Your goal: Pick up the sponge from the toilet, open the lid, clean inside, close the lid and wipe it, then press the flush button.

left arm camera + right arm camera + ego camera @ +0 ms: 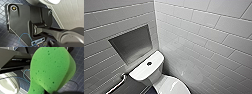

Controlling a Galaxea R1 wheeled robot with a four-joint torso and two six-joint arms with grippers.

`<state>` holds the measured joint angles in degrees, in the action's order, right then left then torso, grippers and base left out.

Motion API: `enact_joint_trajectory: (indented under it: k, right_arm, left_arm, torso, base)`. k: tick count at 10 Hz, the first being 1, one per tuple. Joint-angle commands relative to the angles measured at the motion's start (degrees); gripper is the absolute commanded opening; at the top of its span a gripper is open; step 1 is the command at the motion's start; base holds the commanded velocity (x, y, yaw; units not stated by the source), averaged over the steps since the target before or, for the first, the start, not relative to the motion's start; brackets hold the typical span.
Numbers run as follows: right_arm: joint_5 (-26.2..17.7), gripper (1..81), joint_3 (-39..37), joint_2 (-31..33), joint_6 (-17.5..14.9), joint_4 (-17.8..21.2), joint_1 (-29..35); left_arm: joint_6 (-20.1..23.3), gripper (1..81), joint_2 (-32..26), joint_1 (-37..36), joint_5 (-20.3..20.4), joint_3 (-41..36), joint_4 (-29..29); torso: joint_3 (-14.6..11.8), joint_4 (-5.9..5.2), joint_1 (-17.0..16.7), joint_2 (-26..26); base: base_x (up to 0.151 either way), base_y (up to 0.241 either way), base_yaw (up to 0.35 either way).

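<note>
The right hand [50, 92] grasps the green sponge [50, 68] over dark floor tiles [80, 65] beside the toilet [149, 71], whose lid [172, 86] is down. I cannot tell the left hand's state.

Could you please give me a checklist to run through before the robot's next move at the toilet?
1. Sponge picked up: ok. The sponge hangs close in front of the right wrist camera, with floor tiles behind it.
2. Firmness of the grip on it: cannot tell. The place where it is clamped is hidden.
3. Lid state: the lid looks down on the toilet in the head view, so not yet opened.
4. Whole lid in the head view: not ok. Its front is cut off at the picture's edge.
5. Flush button located on the tank: ok.
</note>
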<state>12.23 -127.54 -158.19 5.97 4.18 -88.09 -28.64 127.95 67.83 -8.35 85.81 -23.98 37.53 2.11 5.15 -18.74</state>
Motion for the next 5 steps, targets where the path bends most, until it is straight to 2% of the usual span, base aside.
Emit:
enact_joint_trajectory:
  k: [1,5]
  right_arm:
    - [-4.2,1.0,0.2,0.4,-0.3,-1.2,-0.9]
    - [-4.2,1.0,-0.3,0.0,-0.3,-1.2,-1.1]
  left_arm:
    - [-0.2,1.0,10.5,9.0,1.1,12.2,-7.9]
    - [0.5,1.0,18.7,14.1,1.1,23.3,-9.2]
  torso:
    - [0.0,0.0,0.0,0.0]
    - [0.0,0.0,-0.1,0.0]
  base:
    - [0.0,0.0,0.0]
    - [0.0,0.0,0.0]
